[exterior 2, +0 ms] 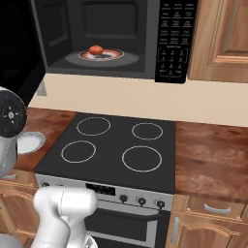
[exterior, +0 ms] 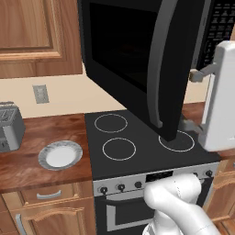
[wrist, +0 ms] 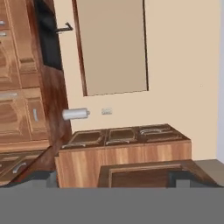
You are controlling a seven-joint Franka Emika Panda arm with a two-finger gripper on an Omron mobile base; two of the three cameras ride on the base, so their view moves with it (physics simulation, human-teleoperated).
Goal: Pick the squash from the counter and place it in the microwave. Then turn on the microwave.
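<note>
I see the squash (exterior 2: 96,50) sitting on a plate (exterior 2: 116,53) inside the microwave (exterior 2: 121,38) — its door (exterior: 137,59) swung wide over the stovetop (exterior 2: 116,147). My gripper's (wrist: 111,178) jaws stand apart, holding nothing, facing away toward distant cabinets (wrist: 122,153).

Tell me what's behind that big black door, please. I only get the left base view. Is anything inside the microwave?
Observer: Yes. In the right base view the squash sits inside the microwave, near the middle of the open cavity.
Operator: Is it just lying on the floor in there?
Observer: No, it rests on a small plate, and that plate stands on the round turntable.
</note>
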